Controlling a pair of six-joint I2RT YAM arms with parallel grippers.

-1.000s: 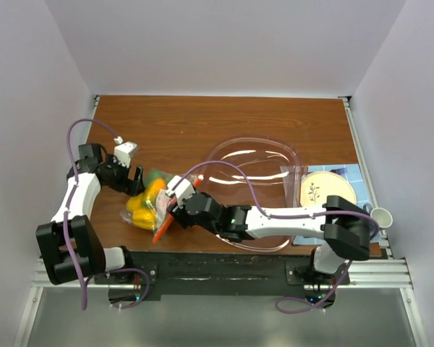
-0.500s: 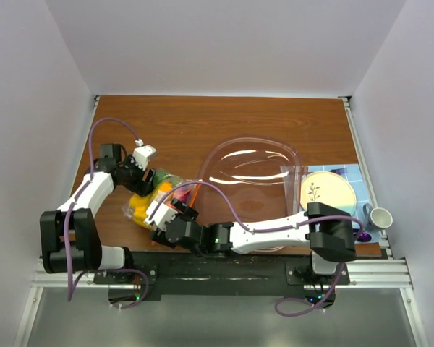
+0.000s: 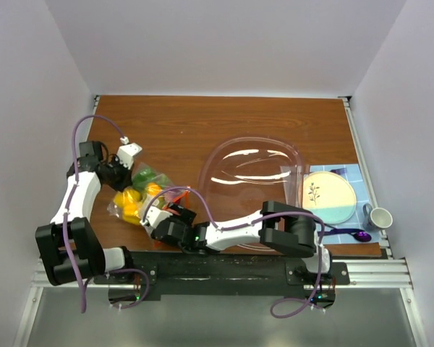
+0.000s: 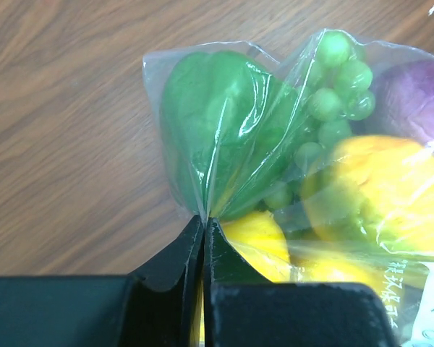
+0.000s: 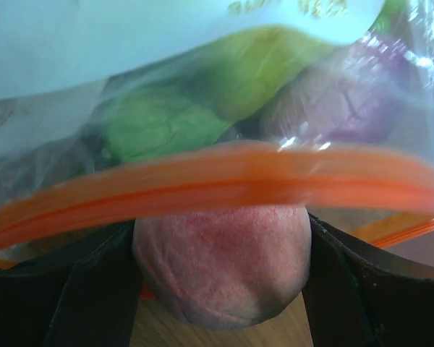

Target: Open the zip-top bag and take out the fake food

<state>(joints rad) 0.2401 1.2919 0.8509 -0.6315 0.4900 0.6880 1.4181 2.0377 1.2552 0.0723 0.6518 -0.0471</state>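
The bag (image 3: pixel 140 195) is lying on the table (image 3: pixel 202 119) at its near left, just left of the bowl (image 3: pixel 250 138) and between the two grippers. It is showing as clear, crinkled plastic, creased and gleaming, stuffed full with fake food (image 3: pixel 130 202).

The left gripper (image 4: pixel 205 219) is clenching a fold of the bag's plastic at its far left corner, its fingers (image 4: pixel 170 264) pressing flat together with the film pulling up into a peak between them. Through the plastic in the left wrist view, a plump green bell pepper (image 4: pixel 210 130) is sitting nearest that pinch, with green grapes (image 4: pixel 331 94) beside it, a purple piece (image 4: pixel 414 90) at the far edge and yellow pieces (image 4: pixel 376 188) lying lower down.

The right gripper (image 5: pixel 220 228) is sitting at the bag's near side. Its fingers (image 5: pixel 94 289) are standing wide, and a pink-red fruit (image 5: pixel 220 271) is filling the gap between them. Whether they are squeezing it or only flanking it I cannot tell. The orange zip strip (image 5: pixel 224 173) is arching across just above that fruit, blurred by closeness. Behind the strip, green (image 5: pixel 159 119), yellow-green (image 5: pixel 264 61) and purple (image 5: pixel 340 101) pieces are showing through the film.
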